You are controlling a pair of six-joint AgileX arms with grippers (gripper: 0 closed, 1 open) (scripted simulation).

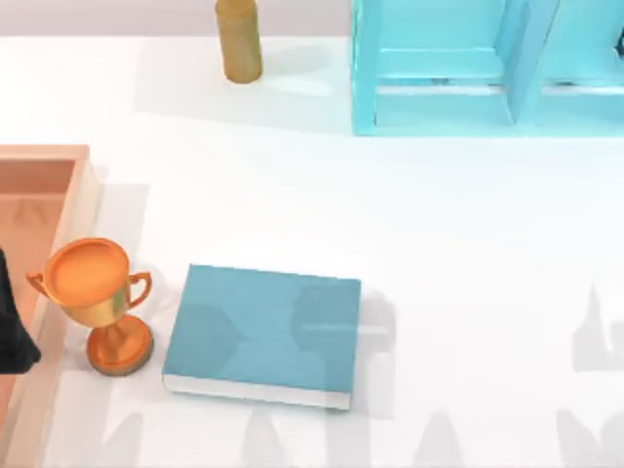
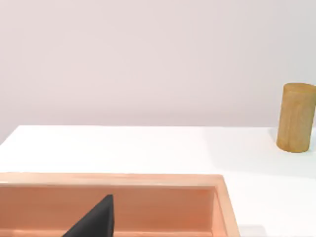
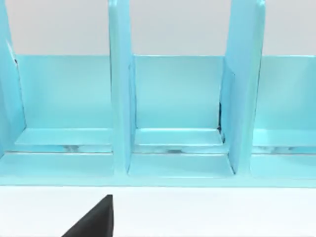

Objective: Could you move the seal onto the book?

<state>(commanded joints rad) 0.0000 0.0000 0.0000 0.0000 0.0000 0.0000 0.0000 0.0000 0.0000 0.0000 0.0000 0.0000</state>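
The seal point(image 1: 239, 39) is a small upright tan-brown piece at the back of the table, left of centre. It looks rounded in the left wrist view point(image 2: 295, 117). The book point(image 1: 263, 334), teal-blue with white page edges, lies flat near the front, far from the seal and with nothing on it. My left gripper point(image 1: 10, 336) is a dark shape at the left edge over the wooden tray, and one dark fingertip point(image 2: 94, 221) of it shows above the tray. One dark fingertip point(image 3: 94, 219) of my right gripper faces the shelf unit. Neither gripper is near the seal or the book.
An orange two-handled trophy cup point(image 1: 97, 297) stands just left of the book. A pale wooden tray point(image 1: 83, 195) lies along the left edge. A light cyan shelf unit point(image 1: 487, 68) stands at the back right. White tabletop lies between the seal and the book.
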